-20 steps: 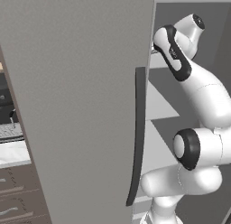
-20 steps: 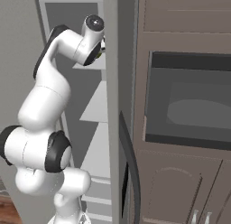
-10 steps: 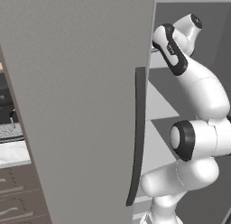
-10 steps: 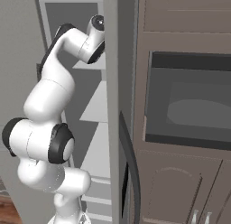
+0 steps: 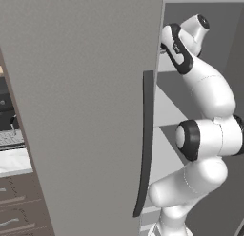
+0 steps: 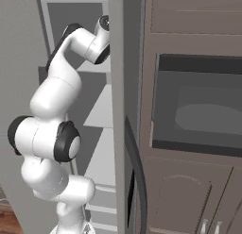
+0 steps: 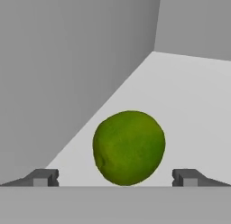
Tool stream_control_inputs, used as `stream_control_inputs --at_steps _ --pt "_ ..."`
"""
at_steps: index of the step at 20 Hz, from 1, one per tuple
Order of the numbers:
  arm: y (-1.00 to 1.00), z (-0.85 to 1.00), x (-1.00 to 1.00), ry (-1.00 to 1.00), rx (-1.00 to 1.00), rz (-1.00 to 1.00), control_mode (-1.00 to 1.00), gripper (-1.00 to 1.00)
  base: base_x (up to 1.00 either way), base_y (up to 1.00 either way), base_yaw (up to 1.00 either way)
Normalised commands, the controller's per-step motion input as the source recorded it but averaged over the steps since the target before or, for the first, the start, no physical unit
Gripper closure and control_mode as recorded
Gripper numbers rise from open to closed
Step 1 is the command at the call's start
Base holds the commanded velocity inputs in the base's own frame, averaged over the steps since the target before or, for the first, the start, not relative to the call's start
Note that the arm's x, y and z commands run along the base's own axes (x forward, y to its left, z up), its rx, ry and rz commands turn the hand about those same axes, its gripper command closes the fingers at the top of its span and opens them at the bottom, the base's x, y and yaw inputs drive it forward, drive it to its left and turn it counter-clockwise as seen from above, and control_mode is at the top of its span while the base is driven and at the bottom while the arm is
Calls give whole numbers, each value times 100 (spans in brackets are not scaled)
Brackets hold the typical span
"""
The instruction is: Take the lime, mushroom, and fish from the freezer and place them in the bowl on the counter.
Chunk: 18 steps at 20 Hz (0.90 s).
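In the left base view a strip of the counter (image 5: 14, 160) shows at the far left edge, white over dark brown drawers (image 5: 19, 209) — most of it is cut off by the frame and by the open freezer door (image 5: 86, 102), a broad grey slab with a long dark handle (image 5: 145, 144) on its right edge. Something dark stands on the counter, too cropped to name. Right of the door, the arm (image 5: 205, 135) rises and bends into the freezer (image 5: 167, 111), its wrist going past the door's edge, so the hand is hidden there.

From the right base view the arm (image 6: 52, 134) reaches up to an upper pale shelf (image 6: 101, 110); the open freezer door covers the hand. Further right sit brown cabinets and a dark oven window (image 6: 198, 105).

In the hand view the gripper (image 7: 115, 178) has its jaws wide apart, one fingertip (image 7: 43, 177) at each side of the lime (image 7: 129, 147). The lime rests on the pale shelf beside the grey wall, between the tips but touching neither — its underside is cut off by the frame's lower band.
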Motion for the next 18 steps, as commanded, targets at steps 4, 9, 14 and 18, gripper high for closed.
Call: stream_control_inputs --at_steps 4,9,14,18 --pt "-3 -8 25 0 0 0 -100 -100 0 0 0" --pt "-1 -8 11 1 0 0 -100 -100 0 0 0" --pt "0 -1 4 3 0 0 -100 -100 0 0 0" --pt "0 -5 4 1 0 0 -100 -100 0 0 0"
